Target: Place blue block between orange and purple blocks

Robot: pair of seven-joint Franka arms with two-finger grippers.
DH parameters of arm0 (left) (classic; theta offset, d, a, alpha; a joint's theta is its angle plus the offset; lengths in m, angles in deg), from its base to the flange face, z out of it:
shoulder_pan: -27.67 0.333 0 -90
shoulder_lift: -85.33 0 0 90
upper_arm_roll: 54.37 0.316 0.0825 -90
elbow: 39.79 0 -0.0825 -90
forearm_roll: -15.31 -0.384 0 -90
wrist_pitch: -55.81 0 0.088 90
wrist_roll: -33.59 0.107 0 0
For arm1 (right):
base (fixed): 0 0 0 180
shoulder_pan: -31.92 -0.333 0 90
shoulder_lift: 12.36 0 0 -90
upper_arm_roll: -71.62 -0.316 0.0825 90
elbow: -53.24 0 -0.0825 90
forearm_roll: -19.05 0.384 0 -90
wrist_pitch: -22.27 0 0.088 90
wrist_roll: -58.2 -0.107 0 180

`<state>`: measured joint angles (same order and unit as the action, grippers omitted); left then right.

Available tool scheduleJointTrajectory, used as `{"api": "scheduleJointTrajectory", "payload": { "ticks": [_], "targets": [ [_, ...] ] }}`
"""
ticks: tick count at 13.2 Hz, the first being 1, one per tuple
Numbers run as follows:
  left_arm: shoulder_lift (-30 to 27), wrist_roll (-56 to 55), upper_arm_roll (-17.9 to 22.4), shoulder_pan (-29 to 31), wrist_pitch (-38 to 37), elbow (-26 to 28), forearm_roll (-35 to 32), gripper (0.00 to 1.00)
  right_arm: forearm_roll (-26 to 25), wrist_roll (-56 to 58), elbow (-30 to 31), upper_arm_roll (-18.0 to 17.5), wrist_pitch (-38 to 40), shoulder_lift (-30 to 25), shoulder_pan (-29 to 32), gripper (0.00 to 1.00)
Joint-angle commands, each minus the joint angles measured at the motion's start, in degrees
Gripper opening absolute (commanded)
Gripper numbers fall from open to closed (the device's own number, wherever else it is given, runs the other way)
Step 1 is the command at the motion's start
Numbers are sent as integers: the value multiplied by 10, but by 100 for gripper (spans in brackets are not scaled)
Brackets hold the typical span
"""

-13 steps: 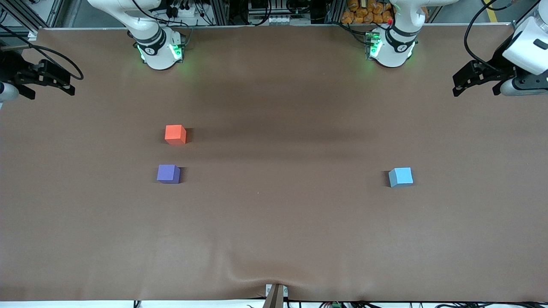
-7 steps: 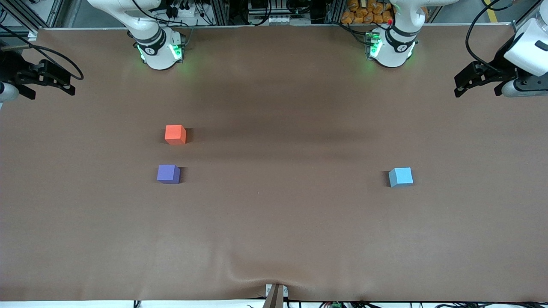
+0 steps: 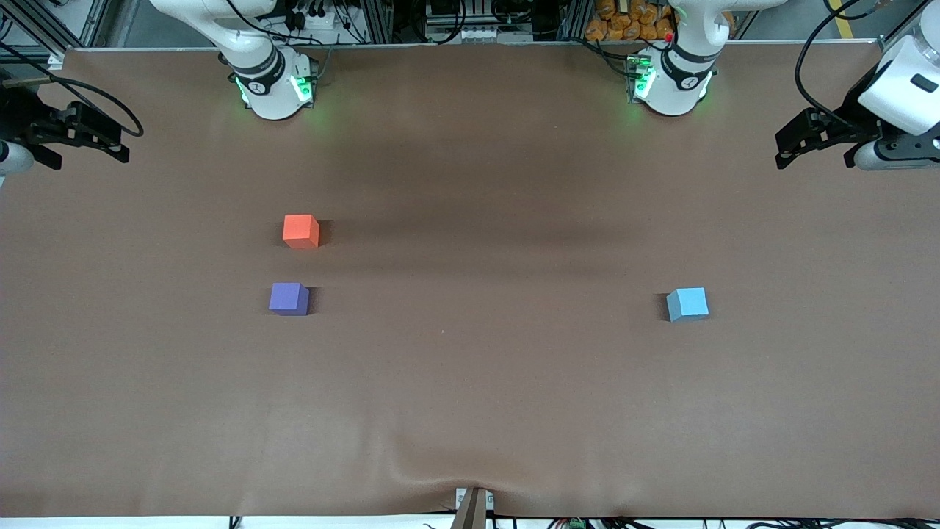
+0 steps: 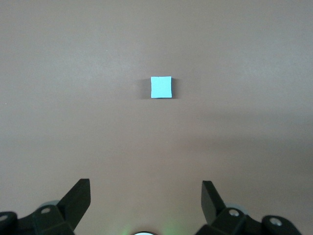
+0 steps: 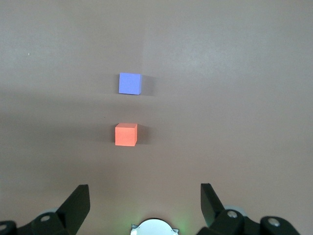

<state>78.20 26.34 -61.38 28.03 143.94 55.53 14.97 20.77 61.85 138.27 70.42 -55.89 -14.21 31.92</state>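
Observation:
The blue block (image 3: 688, 304) (image 4: 161, 87) sits alone on the brown table toward the left arm's end. The orange block (image 3: 301, 231) (image 5: 126, 134) and the purple block (image 3: 288, 299) (image 5: 130, 83) lie toward the right arm's end. A gap of about one block's width separates them, and the purple one is nearer to the front camera. My left gripper (image 3: 815, 156) (image 4: 145, 185) hangs open and empty over the table's edge at its own end, well apart from the blue block. My right gripper (image 3: 84, 156) (image 5: 144, 188) waits open and empty at the table's other end.
Both arm bases (image 3: 275, 88) (image 3: 672, 84) stand along the table edge farthest from the front camera. The brown cover has a wrinkle (image 3: 440, 477) at the edge nearest that camera, by a small mount (image 3: 474, 507).
The left arm's wrist has stayed still while its gripper stays open. The blocks and the right arm have not moved.

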Motion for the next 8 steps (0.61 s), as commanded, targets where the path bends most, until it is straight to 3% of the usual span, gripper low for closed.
{"api": "scheduleJointTrajectory", "payload": {
  "ticks": [1, 8],
  "targets": [
    [9, 11, 1, 1, -14, -16, 0, 100, 9, 8, 10, 0, 1, -11, 5, 100],
    [9, 12, 2, 3, -13, -15, -4, 100, 10, 8, 12, 1, 1, -11, 6, 100]
  ]
}}
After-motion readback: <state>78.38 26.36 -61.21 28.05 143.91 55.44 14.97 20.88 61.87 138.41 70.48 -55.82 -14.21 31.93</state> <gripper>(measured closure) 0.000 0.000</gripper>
